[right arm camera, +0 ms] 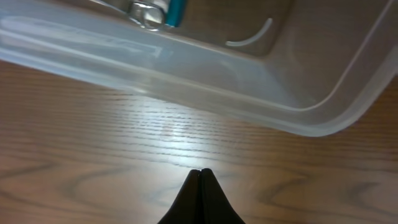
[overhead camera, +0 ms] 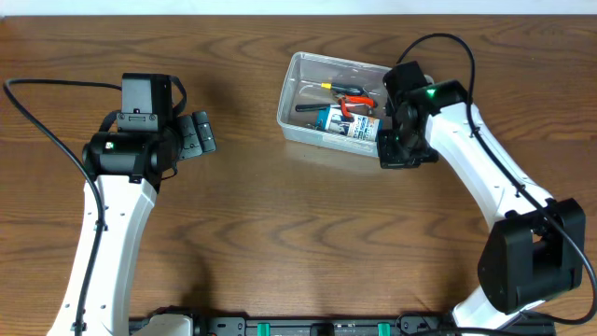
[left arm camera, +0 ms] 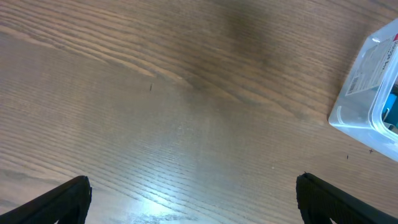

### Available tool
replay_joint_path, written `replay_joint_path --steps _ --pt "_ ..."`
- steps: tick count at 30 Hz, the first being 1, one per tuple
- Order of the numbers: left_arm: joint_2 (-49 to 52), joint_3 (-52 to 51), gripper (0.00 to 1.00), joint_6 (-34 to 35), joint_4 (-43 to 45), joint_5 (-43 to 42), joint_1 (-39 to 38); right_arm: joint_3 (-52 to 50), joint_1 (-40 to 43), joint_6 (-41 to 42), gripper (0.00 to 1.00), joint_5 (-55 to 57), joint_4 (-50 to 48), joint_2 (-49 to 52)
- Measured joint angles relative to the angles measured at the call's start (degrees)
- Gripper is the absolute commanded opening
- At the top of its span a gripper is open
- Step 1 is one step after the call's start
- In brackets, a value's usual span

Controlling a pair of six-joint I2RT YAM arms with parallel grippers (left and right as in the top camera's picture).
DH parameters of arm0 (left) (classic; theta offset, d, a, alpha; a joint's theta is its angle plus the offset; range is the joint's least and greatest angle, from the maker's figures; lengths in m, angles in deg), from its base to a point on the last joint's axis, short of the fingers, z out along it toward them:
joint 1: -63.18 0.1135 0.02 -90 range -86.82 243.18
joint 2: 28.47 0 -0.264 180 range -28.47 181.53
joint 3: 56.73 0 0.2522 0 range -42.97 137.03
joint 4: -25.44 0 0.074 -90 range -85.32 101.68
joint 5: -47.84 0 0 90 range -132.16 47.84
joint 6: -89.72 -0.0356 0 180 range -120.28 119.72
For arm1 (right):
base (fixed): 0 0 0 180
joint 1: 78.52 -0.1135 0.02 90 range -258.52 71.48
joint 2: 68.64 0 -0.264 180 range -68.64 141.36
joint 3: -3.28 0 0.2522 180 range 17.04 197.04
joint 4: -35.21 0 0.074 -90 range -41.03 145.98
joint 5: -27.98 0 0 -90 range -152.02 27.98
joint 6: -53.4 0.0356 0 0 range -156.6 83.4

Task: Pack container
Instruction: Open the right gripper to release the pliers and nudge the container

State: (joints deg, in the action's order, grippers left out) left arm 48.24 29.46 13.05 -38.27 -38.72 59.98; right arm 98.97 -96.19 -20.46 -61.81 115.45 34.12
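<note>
The clear plastic container (overhead camera: 297, 103) stands on the table at the back centre. Inside it lie a blue-and-white box (overhead camera: 341, 121), a red-handled tool (overhead camera: 356, 101) and a yellow-tipped tool (overhead camera: 328, 84). My right gripper (overhead camera: 394, 154) is shut with nothing in it, just off the container's right front corner (right arm camera: 323, 121) and over bare wood (right arm camera: 200, 170). My left gripper (overhead camera: 198, 137) stands open and empty well to the left of the container; its fingertips (left arm camera: 74, 193) frame bare table, and the container's corner (left arm camera: 364, 109) shows at that view's right edge.
Black cables run from both arms over the wooden table (overhead camera: 280, 233). The right arm's base (overhead camera: 527, 266) stands at the front right. The arms' mounting rail (overhead camera: 317, 327) lines the front edge.
</note>
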Motion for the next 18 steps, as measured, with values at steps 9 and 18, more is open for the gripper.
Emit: replay_joint_path --steps 9,18 --pt "0.0 0.0 0.98 0.0 0.0 0.0 0.0 -2.2 2.7 0.0 0.01 1.7 -3.2 0.0" --pt "0.0 0.0 0.98 0.0 0.0 0.0 0.0 -2.2 5.6 -0.1 0.01 2.0 -5.6 0.0"
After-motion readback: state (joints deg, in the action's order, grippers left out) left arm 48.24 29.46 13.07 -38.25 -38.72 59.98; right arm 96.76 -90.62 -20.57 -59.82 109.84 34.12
